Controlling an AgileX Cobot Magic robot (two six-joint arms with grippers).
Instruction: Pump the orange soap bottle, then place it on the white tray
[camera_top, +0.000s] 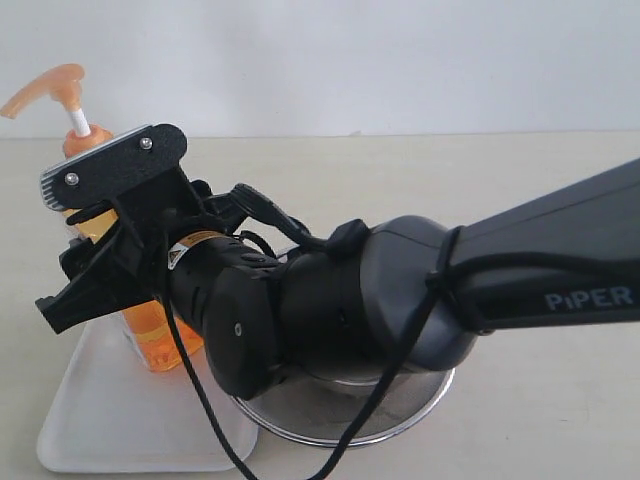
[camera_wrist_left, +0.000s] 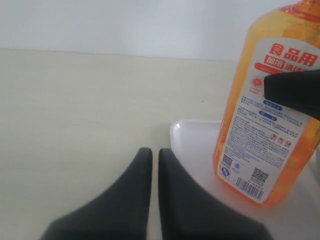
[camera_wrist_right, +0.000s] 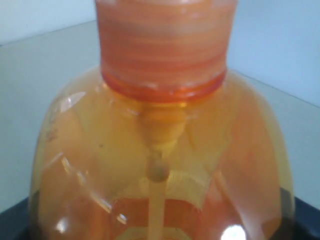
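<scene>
The orange soap bottle (camera_top: 160, 345) is held tilted at the white tray (camera_top: 120, 420), its pump head (camera_top: 45, 90) raised on the white stem. My right gripper (camera_top: 80, 262) reaches across from the right and is shut on the bottle's body below the shoulder. In the right wrist view the bottle (camera_wrist_right: 160, 150) fills the frame between the dark fingers (camera_wrist_right: 305, 215). In the left wrist view my left gripper (camera_wrist_left: 151, 152) is shut and empty, well above the table beside the tray's corner (camera_wrist_left: 192, 137). The labelled bottle (camera_wrist_left: 270, 125) leans there with a right finger (camera_wrist_left: 295, 92) across it.
A round steel mesh strainer (camera_top: 400, 405) sits on the table just right of the tray, under my right arm. The beige table (camera_top: 400, 170) runs back to a white wall. My left arm does not show in the exterior view.
</scene>
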